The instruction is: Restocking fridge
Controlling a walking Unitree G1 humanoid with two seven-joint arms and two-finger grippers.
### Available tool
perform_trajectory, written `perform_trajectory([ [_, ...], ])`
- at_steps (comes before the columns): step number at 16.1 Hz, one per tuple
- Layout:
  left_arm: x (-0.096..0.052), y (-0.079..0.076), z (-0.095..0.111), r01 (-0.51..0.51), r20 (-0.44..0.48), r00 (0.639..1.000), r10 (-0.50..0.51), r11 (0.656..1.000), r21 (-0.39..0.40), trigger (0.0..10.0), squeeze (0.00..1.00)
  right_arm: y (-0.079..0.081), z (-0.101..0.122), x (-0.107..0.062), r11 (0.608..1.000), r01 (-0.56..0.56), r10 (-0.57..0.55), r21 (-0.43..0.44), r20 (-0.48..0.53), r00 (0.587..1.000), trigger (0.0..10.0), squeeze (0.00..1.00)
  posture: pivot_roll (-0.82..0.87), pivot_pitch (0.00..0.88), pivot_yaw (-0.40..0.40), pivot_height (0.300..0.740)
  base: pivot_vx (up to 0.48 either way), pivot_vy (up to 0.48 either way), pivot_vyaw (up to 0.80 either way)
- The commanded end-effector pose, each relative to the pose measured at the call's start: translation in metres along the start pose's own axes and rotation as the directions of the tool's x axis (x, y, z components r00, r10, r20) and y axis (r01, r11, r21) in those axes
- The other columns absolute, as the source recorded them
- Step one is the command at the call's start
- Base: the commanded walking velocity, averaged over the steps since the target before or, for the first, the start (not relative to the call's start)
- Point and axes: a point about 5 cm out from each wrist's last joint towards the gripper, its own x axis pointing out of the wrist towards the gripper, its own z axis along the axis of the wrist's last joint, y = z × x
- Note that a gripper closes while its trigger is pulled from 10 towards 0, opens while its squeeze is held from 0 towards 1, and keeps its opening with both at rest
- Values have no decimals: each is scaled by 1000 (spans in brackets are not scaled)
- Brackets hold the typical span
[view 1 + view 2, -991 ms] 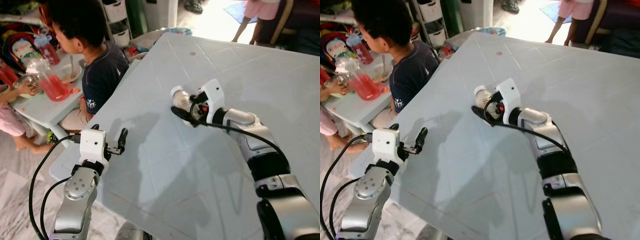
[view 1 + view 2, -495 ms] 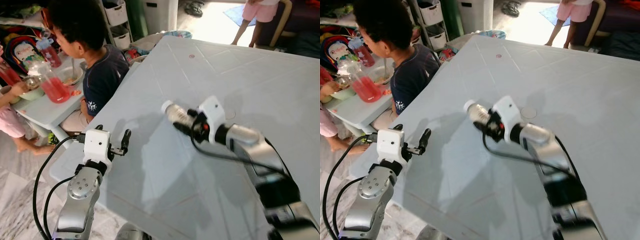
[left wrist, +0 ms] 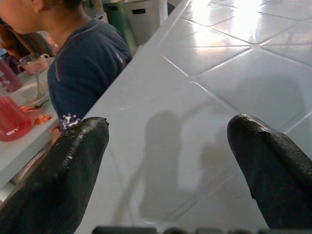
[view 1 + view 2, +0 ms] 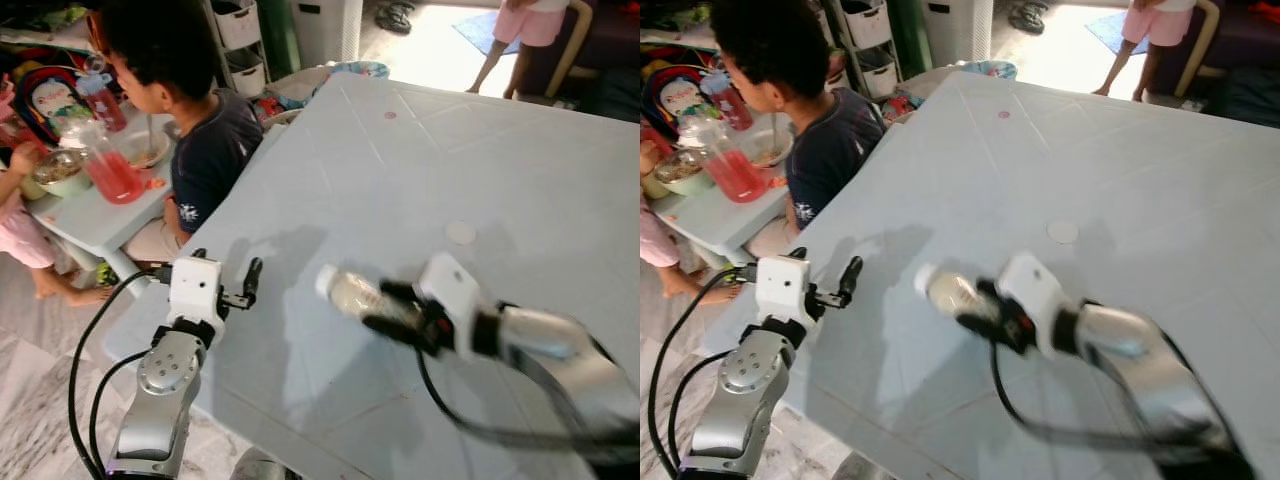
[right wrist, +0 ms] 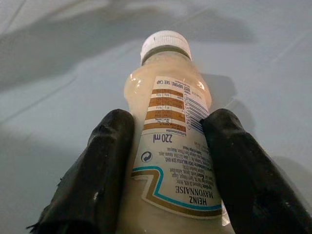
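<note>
Closest to the robot, the right pincer grips a mayonnaise bottle between its 2 black fingers, 1 pressed on each side of the label. The bottle is held sideways above the near part of the pale tiled tabletop, its white cap pointing toward the robot's left; the arm and bottle look blurred in the head views. The label reads Heinz mayonnaise, 220 ml.

At the tabletop's near left edge the left pincer hangs just over the corner, its 2 fingers spread wide with nothing between them.

Further out on the tabletop lies a small white disc, well apart from both pincers, and nearer the far edge a tiny reddish spot.

Just beside the tabletop's left edge sits a person in a dark blue shirt, back close to the edge, facing a smaller white table. That table carries a jug of red drink, a bowl and a plate. Behind stand white storage drawers, and in the far right corner a second person's legs beside a chair.
</note>
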Motion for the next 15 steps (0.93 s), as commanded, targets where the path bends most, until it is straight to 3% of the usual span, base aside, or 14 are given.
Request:
perform_trajectory([
  [1,-1,3,-4,-6,-24,1000,6,1000,9,10000,0,13,-25,-2,996,-73,80,56,-132,988,0,0,-30,108,102,740,0,0,0],
  [2,0,1,-6,12,-36,999,-12,1000,-6,10000,0,7,-22,-7,998,-39,31,-45,-161,986,10000,0,-38,106,105,740,0,0,0],
  [3,3,-1,-6,40,-45,998,-41,999,-24,10000,0,-4,-13,-9,988,8,-32,-154,-154,988,10000,0,-41,104,106,740,0,0,0],
  [6,6,-3,-6,66,-56,996,-69,997,-47,10000,0,-16,0,-7,979,33,-62,-203,-139,988,10000,0,-45,99,104,740,0,0,0],
  [10,4,-11,-10,115,-92,988,-126,987,-115,10000,0,-12,-24,-10,963,-151,79,-225,-303,950,10000,0,-41,102,86,740,0,0,0],
  [11,2,-15,-13,122,-100,986,-135,985,-121,10000,0,-11,-34,-12,947,-223,126,-232,-370,921,10000,0,-41,103,77,740,0,0,0],
  [14,1,-18,-13,133,-105,984,-147,983,-127,10000,0,-9,-46,-14,924,-309,186,-228,-437,880,10000,0,-41,103,71,740,0,0,0],
  [15,2,-18,-13,138,-105,983,-151,982,-128,10000,0,-10,-48,-11,926,-301,184,-226,-427,886,10000,0,-42,104,69,740,0,0,0],
])
